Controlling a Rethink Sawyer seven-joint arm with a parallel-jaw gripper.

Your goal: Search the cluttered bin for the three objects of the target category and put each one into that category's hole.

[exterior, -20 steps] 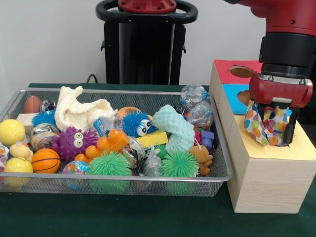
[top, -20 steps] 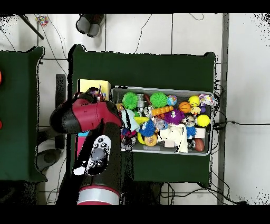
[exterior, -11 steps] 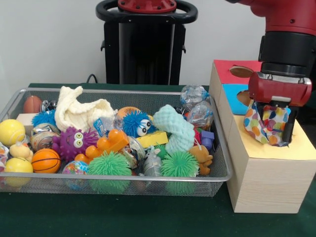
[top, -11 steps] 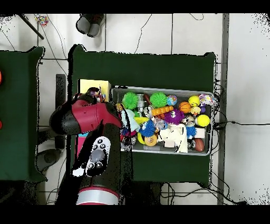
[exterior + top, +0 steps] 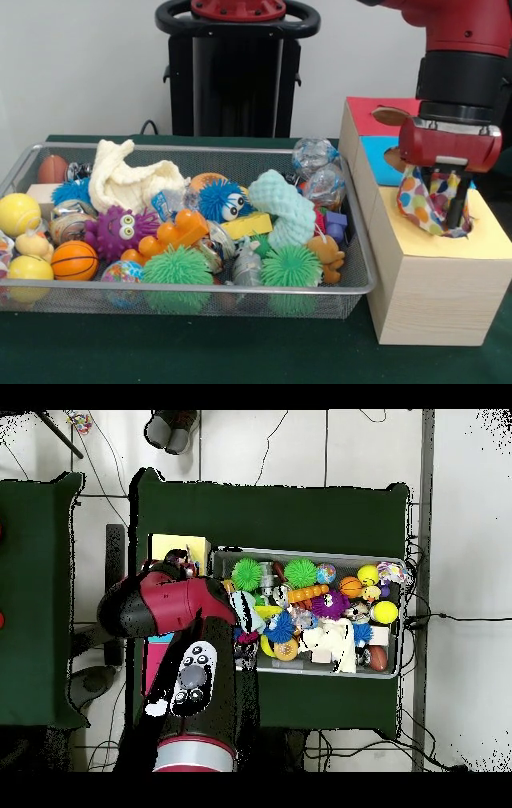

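Polka-dotted cloth (image 5: 422, 202) hangs pinched in the claw (image 5: 445, 210), just above the yellow-topped end of the wooden box (image 5: 436, 286), its lower folds reaching down to the hole in that yellow panel (whether any of it is already inside the hole cannot be told). The claw's dark fingers (image 5: 458, 200) close narrowly on the fabric, and the red and black arm (image 5: 460, 76) comes down at a slant over the box. The box stands on the green table (image 5: 200, 352) against the right end of the wire mesh bin (image 5: 359, 264); behind its yellow section lie a blue one and a red one, each with its own hole.

The bin is packed. A cream knitted cloth (image 5: 128, 180) lies toward its back left, a mint green knitted piece (image 5: 284, 210) sits near the middle right, and two green spiky balls (image 5: 178, 268) rest along the front wall. A purple spiky toy with eyes (image 5: 118, 230), a small basketball (image 5: 74, 260) and a yellow ball (image 5: 18, 213) crowd the left end.

From overhead, the arm covers most of the box, leaving its yellow end (image 5: 178, 548) and parts of the blue and red sections showing beside the bin.
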